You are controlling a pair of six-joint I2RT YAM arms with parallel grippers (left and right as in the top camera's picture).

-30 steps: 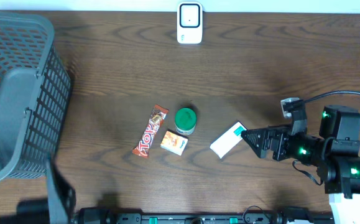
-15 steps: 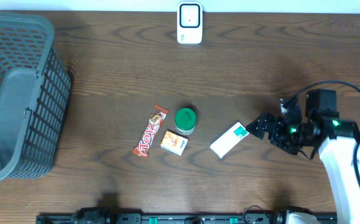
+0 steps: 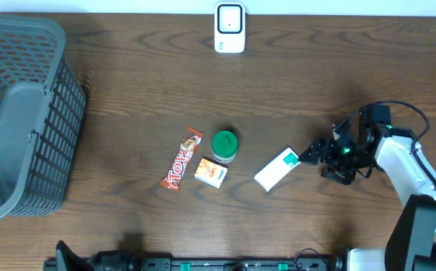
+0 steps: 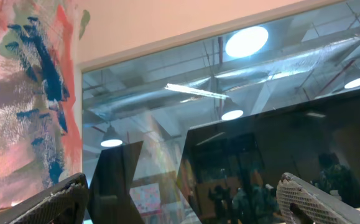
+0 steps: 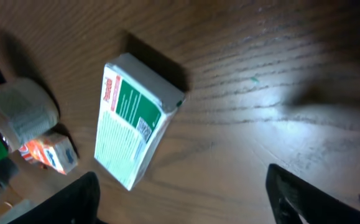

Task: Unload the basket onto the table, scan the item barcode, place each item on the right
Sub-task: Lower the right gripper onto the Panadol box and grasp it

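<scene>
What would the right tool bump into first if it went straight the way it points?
Probably the white and green box, lying just ahead of the right tool. Nothing lies between them, though the tool's height is unclear.

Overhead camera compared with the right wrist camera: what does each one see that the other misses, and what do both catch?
Only overhead: the grey basket at the left, the white device at the far edge, and the right arm itself. Only right wrist: the small print on the white-and-green box, including what looks like a barcode. Both: that box, the green-lidded jar, the small orange packet and the wooden table.
</scene>
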